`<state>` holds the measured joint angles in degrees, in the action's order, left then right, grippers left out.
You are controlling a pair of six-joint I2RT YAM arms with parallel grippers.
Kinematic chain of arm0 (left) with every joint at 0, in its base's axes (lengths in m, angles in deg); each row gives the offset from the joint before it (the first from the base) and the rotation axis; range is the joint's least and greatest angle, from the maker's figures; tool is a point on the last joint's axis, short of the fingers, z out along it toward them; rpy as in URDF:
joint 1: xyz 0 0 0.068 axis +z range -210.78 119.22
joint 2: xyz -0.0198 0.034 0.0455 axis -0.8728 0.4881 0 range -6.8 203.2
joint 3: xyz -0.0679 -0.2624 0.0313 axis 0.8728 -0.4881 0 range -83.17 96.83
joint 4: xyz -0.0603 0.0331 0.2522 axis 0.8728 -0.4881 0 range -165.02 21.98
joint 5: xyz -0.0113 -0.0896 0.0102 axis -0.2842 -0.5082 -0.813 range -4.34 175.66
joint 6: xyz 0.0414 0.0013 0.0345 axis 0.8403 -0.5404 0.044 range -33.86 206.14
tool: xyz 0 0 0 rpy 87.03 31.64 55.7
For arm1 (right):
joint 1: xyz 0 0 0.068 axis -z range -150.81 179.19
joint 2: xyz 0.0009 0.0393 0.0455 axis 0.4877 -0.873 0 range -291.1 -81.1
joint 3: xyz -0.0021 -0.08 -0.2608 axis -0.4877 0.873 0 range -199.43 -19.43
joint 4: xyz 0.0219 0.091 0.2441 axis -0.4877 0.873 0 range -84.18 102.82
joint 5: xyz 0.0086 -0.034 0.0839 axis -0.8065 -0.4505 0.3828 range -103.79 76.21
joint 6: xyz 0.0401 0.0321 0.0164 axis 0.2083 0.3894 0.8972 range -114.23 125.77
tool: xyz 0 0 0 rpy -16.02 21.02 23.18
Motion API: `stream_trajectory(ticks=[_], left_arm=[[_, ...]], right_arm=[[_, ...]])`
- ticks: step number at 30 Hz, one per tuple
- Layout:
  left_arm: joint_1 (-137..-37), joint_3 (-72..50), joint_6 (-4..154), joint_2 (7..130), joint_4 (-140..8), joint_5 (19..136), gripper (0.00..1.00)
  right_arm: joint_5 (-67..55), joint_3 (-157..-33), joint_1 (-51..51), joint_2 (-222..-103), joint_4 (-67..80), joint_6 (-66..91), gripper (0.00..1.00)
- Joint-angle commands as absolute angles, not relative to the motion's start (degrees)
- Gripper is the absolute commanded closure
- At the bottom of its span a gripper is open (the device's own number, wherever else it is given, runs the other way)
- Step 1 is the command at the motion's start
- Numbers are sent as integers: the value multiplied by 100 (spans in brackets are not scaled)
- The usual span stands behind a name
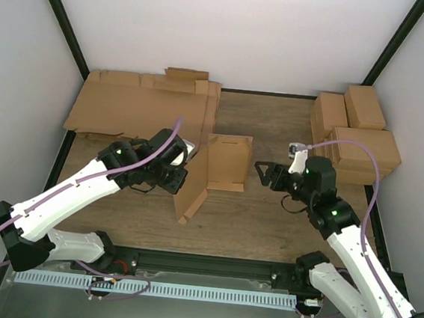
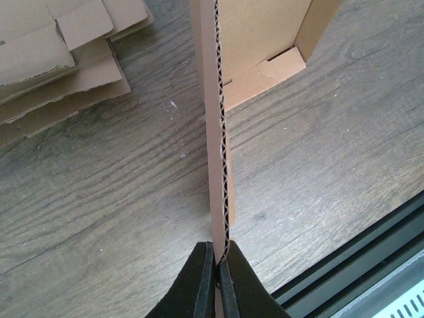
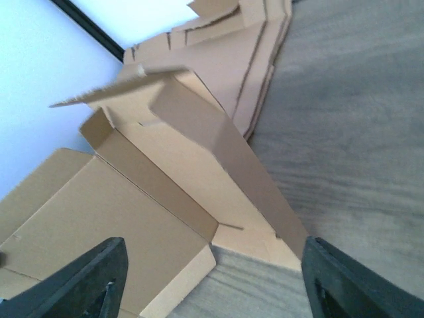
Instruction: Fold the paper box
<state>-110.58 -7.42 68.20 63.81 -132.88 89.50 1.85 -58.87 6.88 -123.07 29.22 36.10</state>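
Pinching an upright side flap of the paper box (image 1: pixel 225 162) edge-on, my left gripper (image 2: pixel 218 260) had both fingers clamped on the corrugated edge. My right gripper (image 1: pixel 263 173) stood spread apart, grasping nothing, with the box just ahead of its fingertips. The box rested on the table (image 1: pixel 266 217) between both grippers.

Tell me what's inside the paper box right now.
Only bare cardboard: the paper box shows an empty floor from above. The left fingers pinch its raised flap, which in that wrist view covers part of the inside.
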Motion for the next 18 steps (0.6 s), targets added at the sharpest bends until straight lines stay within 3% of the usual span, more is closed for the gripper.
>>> stream_trajectory(ticks=[1,7,18], left_arm=[[-11090,-846,6939,6222,-13122,8923,96],[-11160,-951,6994,6254,-13095,8905,96],[-11238,-953,7114,6285,-13081,8918,96]], right_arm=[[536,-6386,711,-12716,2612,3416,30],[414,-6258,708,-12898,2116,3511,43],[172,-6133,707,-13374,1754,3380,50]])
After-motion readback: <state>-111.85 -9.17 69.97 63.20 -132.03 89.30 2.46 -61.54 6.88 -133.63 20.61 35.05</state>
